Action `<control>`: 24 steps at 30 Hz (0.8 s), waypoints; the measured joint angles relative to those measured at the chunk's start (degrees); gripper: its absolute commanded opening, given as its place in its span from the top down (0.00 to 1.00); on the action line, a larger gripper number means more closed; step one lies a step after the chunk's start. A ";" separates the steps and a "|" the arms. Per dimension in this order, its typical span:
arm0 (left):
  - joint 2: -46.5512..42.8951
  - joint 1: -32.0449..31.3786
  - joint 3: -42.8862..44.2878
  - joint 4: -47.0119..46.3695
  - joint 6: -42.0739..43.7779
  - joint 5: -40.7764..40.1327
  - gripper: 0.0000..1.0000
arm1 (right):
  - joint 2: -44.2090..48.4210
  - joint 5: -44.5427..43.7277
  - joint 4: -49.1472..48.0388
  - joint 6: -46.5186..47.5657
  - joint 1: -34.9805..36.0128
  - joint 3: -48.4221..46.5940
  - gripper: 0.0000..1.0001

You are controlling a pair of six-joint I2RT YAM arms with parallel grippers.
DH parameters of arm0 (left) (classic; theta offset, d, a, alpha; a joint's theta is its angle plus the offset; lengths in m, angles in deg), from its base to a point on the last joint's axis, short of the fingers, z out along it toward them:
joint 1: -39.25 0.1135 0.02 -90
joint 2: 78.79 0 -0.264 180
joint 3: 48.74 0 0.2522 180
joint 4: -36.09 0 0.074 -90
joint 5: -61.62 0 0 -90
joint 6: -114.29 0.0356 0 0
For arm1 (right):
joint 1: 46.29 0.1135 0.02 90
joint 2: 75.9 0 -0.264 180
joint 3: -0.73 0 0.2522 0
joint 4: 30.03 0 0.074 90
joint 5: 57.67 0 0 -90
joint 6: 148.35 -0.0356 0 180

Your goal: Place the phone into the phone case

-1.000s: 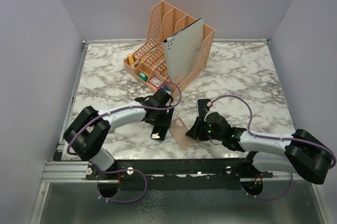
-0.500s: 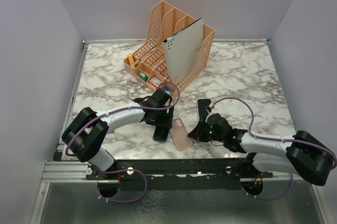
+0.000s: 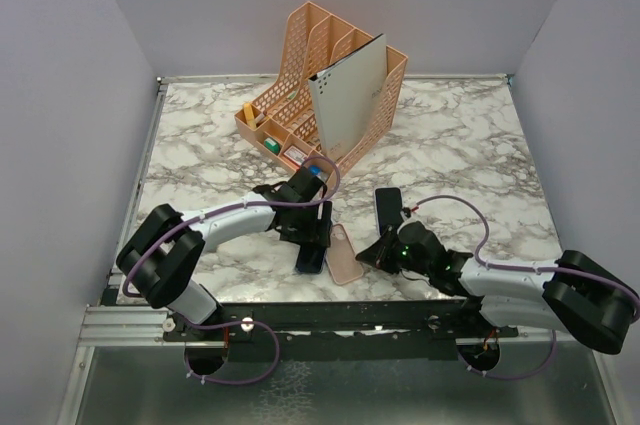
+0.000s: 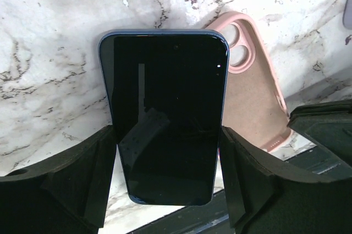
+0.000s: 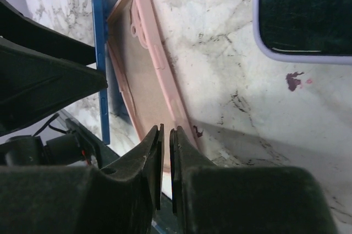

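While the left gripper [image 4: 168, 190] clamps its long edges between matte black fingers, the phone [image 4: 165, 107], a glossy black slab with a rounded blue rim, sits over the veined marble desk [image 4: 55, 52]. Just beside it lies the phone case [image 4: 250, 96], matte pink with an oval camera cut-out. The right gripper [image 5: 166, 132], closed to a thin slit, rests at the case's rim.

**Both My Arms Stretch Low and Inward**

My left arm [image 3: 235, 217] reaches in from the left, elbow bent. My left hand [image 4: 168, 151] is clamped on the long sides of the phone [image 4: 165, 113]. My right arm [image 3: 500, 273] lies low and angles inward. My right hand [image 5: 166, 132] has its fingers pressed almost together, with only a thin slit between them.
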 measured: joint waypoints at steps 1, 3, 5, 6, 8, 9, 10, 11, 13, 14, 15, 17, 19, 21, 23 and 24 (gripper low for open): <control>0.00 0.00 0.11 0.07 -0.20 0.35 0.83 | -0.02 -0.04 -0.44 -0.70 0.13 0.09 0.82; -0.11 0.00 0.33 0.28 -0.61 0.85 0.82 | -0.63 -0.02 -1.53 -1.79 0.57 0.11 0.81; -0.39 0.00 0.57 0.50 -0.96 1.25 0.83 | -2.16 0.00 -2.84 -2.69 0.98 0.11 0.80; -0.63 0.00 0.59 0.52 -1.07 1.40 0.82 | -3.26 0.02 -3.50 -3.10 1.16 0.09 0.80; -1.27 0.00 0.59 0.81 -1.33 1.77 0.82 | -5.62 0.22 -5.40 -3.69 1.57 -0.24 0.79; -1.53 0.00 0.59 0.90 -1.51 1.86 0.82 | -6.62 0.28 -6.03 -3.82 1.77 -0.57 0.79; -1.95 0.00 0.59 1.03 -1.88 2.08 0.82 | -7.56 0.33 -6.49 -3.85 1.92 -0.85 0.78; -2.19 0.00 0.59 1.11 -2.10 2.23 0.82 | -8.37 0.39 -6.88 -3.82 2.10 -1.18 0.78; -2.67 0.00 0.59 1.14 -2.58 2.64 0.82 | -8.74 0.42 -7.06 -3.78 2.21 -1.46 0.75; -3.21 0.00 0.59 1.14 -3.02 3.10 0.82 | -8.59 0.42 -7.15 -3.72 2.25 -1.49 0.72; -3.63 0.00 0.59 1.11 -3.23 3.39 0.82 | -8.35 0.42 -7.08 -3.63 2.27 -1.49 0.68; -4.96 0.00 0.59 1.11 -3.91 3.67 0.82 | -7.19 0.42 -6.60 -3.06 2.36 -1.51 0.61; -6.12 0.00 0.59 1.07 -4.68 3.74 0.83 | -4.98 0.39 -5.55 -1.92 2.40 -1.70 0.56; -6.88 0.00 0.59 1.05 -5.35 3.78 0.83 | -1.90 0.35 -4.46 -0.68 2.40 -1.88 0.52; -7.45 0.00 0.59 1.03 -6.43 3.85 0.83 | 1.05 0.37 -4.11 0.35 2.40 -1.81 0.48; -7.69 0.00 0.59 0.96 -6.95 3.87 0.83 | 2.45 0.39 -4.33 0.83 2.40 -1.62 0.47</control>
